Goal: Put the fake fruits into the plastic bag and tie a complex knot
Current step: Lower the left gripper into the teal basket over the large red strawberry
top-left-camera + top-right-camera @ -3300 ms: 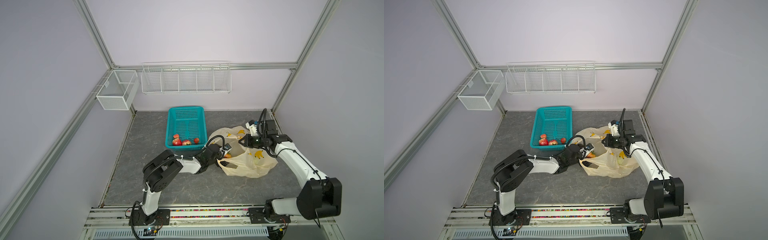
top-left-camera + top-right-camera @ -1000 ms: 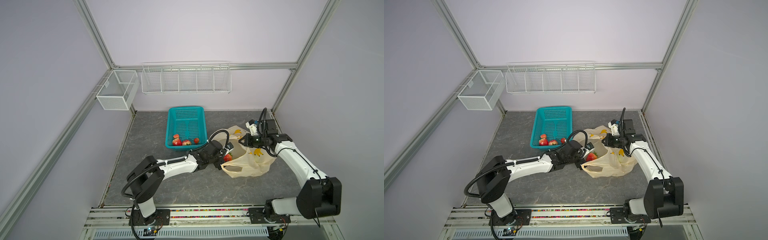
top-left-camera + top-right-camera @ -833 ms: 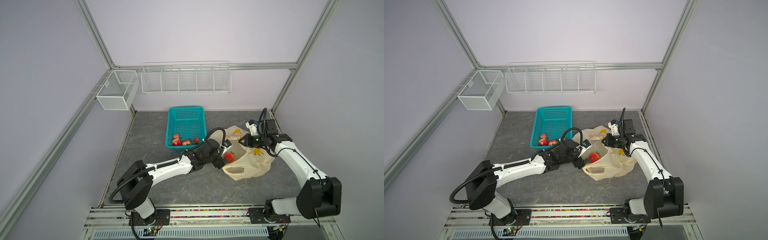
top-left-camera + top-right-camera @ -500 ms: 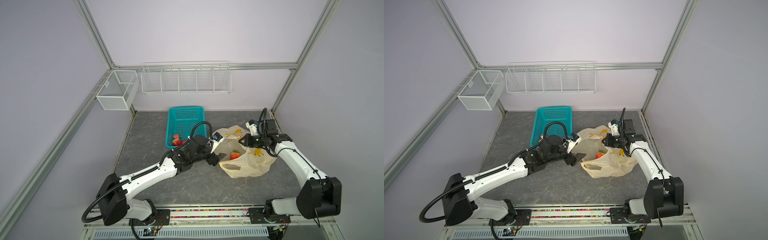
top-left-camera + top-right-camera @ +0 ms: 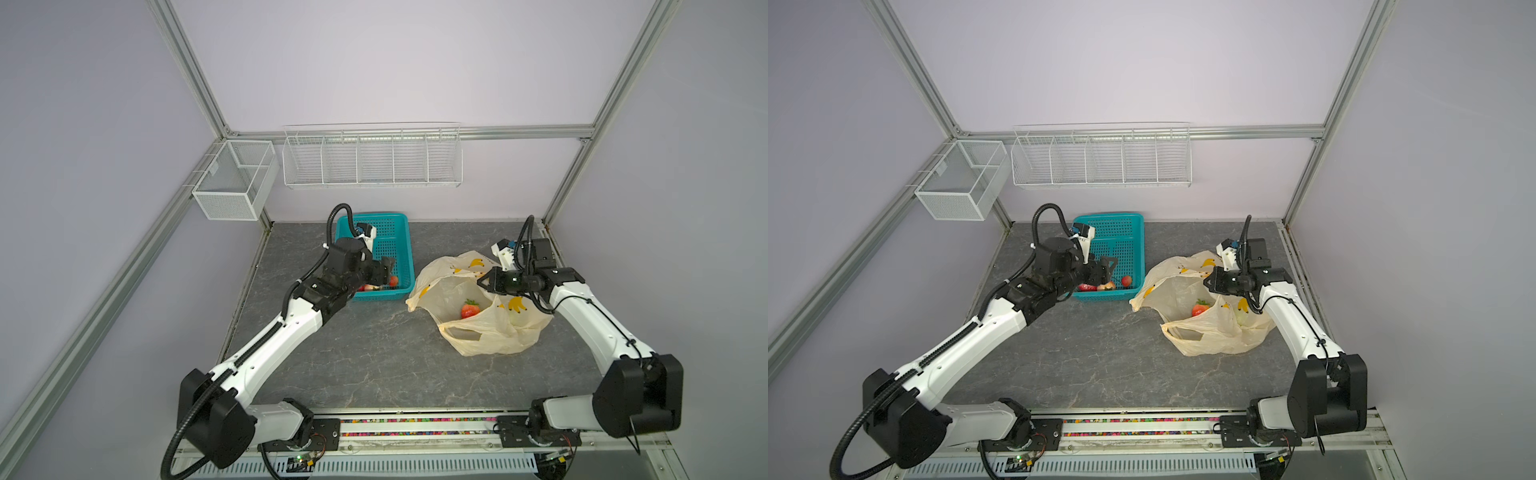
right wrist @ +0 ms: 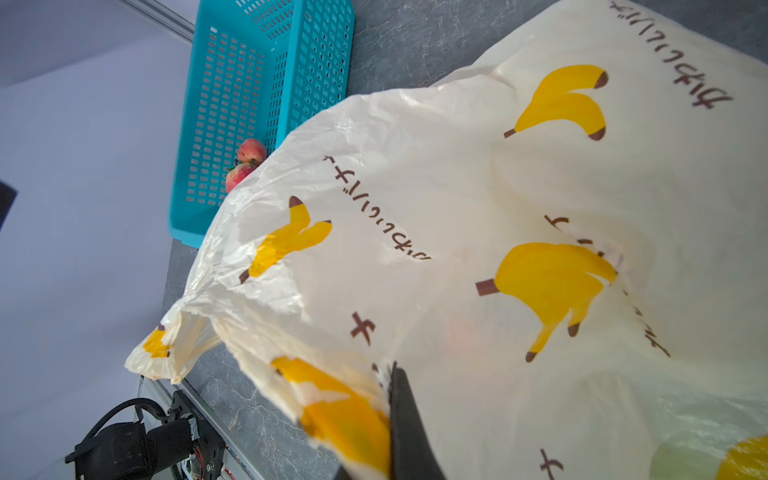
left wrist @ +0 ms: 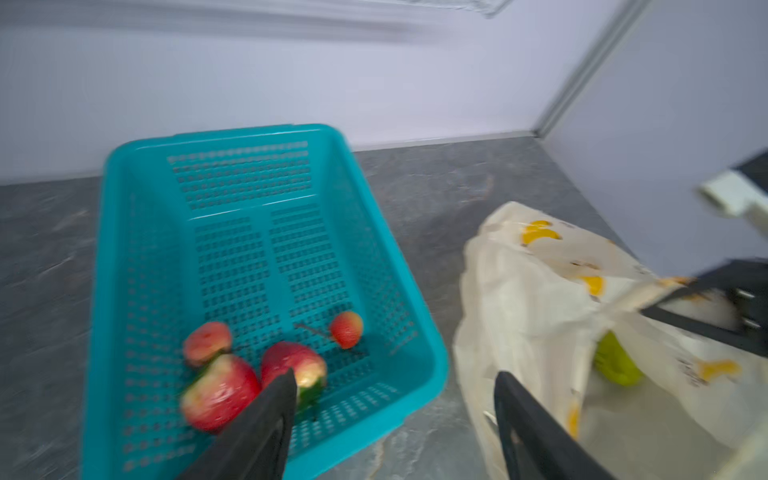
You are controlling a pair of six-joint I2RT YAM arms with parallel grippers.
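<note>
Fruits (image 7: 220, 392) lay at the basket's (image 7: 104, 270) near end under our empty, spread left gripper (image 7: 397, 376); right gripper (image 5: 483, 283) pinched the bag (image 5: 490, 332).

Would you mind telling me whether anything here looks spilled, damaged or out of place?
Nothing stands out. The strawberry and pear lie inside the bag, whose rim the right gripper pinches; the other fruits sit in the basket, none on the table.

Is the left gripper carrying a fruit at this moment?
No: in the left wrist view the left gripper is open and empty, with four red fruits lying in the teal basket.
</note>
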